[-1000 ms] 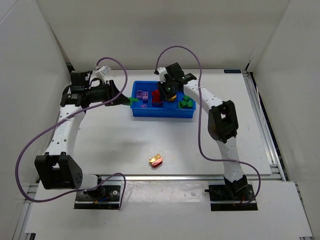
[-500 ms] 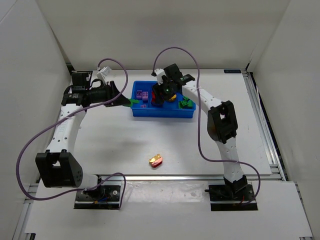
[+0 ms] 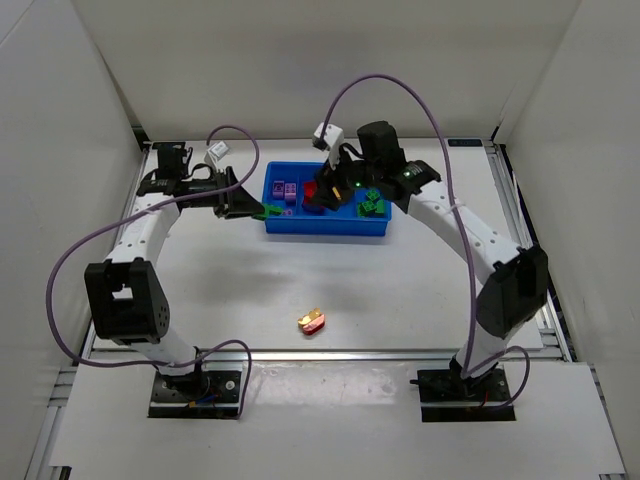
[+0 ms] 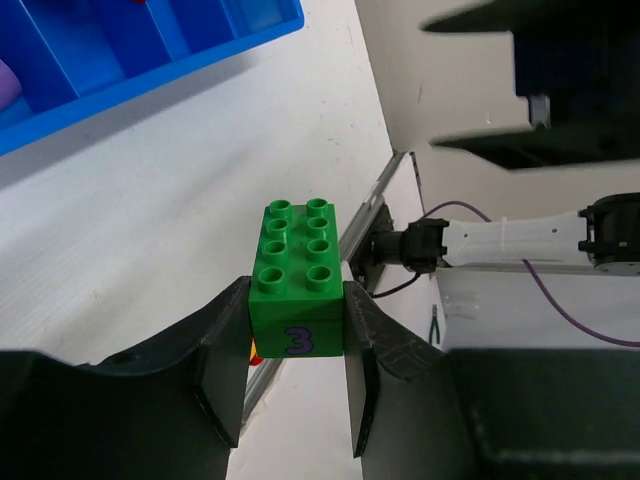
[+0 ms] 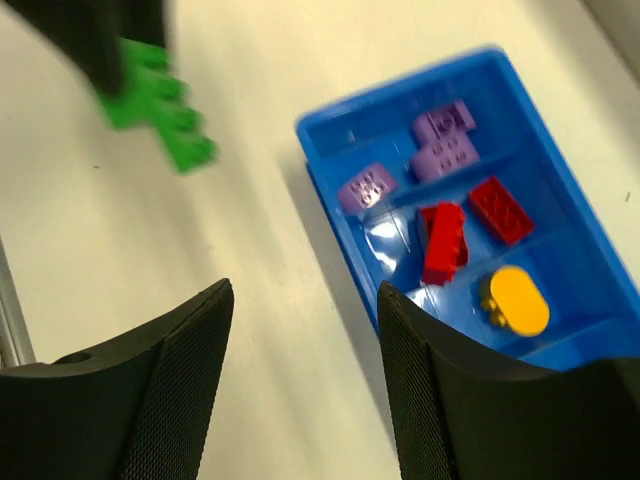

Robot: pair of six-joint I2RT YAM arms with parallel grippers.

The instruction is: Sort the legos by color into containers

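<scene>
— Checking fingers first: how does the left gripper (image 4: 297, 352) stand?
— Both fingers (image 4: 225, 350) are clamped on the sides of a green brick (image 4: 297, 262), studs toward the wrist camera, a "3" printed on its near face. In the top view it is held just beside the left end of the tray (image 3: 325, 231).
— And the right gripper (image 5: 305, 400)?
— Fingers apart, nothing between them; it hovers above the tray's middle.
— Surface and enclosure?
— White table (image 3: 400, 290), white walls (image 3: 300, 60) on three sides, a metal rail (image 3: 530, 260) along the right edge. Purple cables (image 3: 390, 85) loop above both arms. A small red-and-yellow cluster (image 3: 312, 320) lies low centre on the table, well apart from the tray.
— Container contents?
— The tray is blue, upper centre, three compartments side by side. From the left of the top view: three purple pieces (image 5: 445, 155); two red pieces (image 5: 443, 243); one yellow oval (image 5: 518, 300); green pieces (image 3: 373, 205) at the far right.
</scene>
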